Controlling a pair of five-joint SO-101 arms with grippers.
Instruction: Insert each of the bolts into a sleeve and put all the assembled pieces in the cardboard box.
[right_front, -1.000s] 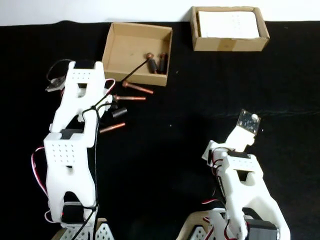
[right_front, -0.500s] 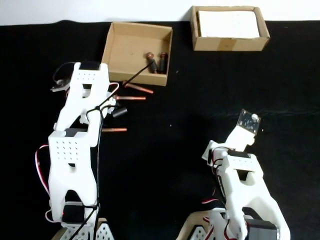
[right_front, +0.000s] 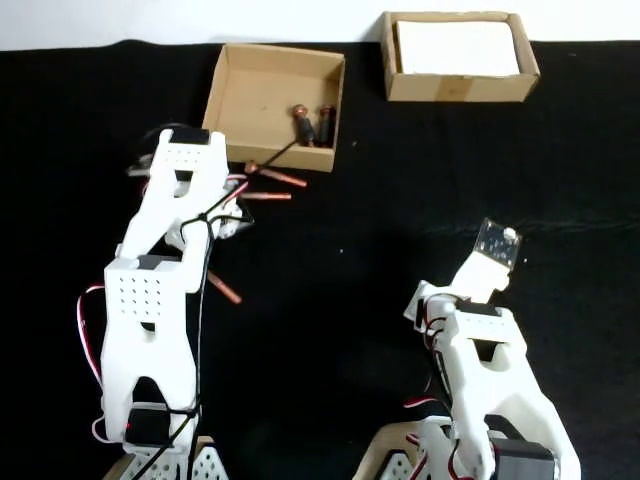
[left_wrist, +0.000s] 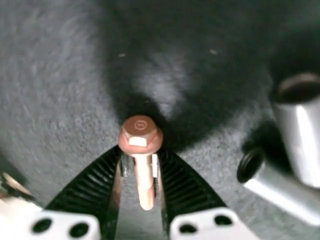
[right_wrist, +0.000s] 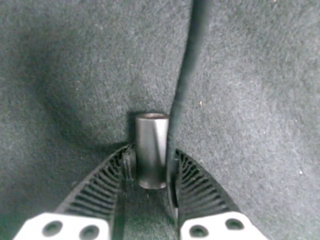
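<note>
Left jaws: clamped on the shank of a copper bolt (left_wrist: 142, 167), hexagon head clear of the tips.
Right jaws: clamped on a dark sleeve (right_wrist: 151, 150), open bore clear of the tips; a black cable (right_wrist: 189, 70) runs alongside it.
Beside the left jaws: two loose sleeves (left_wrist: 272, 187), near the held bolt but apart from it.
Cardboard box (right_front: 255, 100): two assembled pieces (right_front: 312, 126) lie against its right wall.
Loose bolts (right_front: 268, 196): two on the desk (right_front: 380, 260) just in front of the box.
Left arm (right_front: 165, 250): just in front of the box.
Right arm (right_front: 485, 350): well apart from the box, forward and to its right.
</note>
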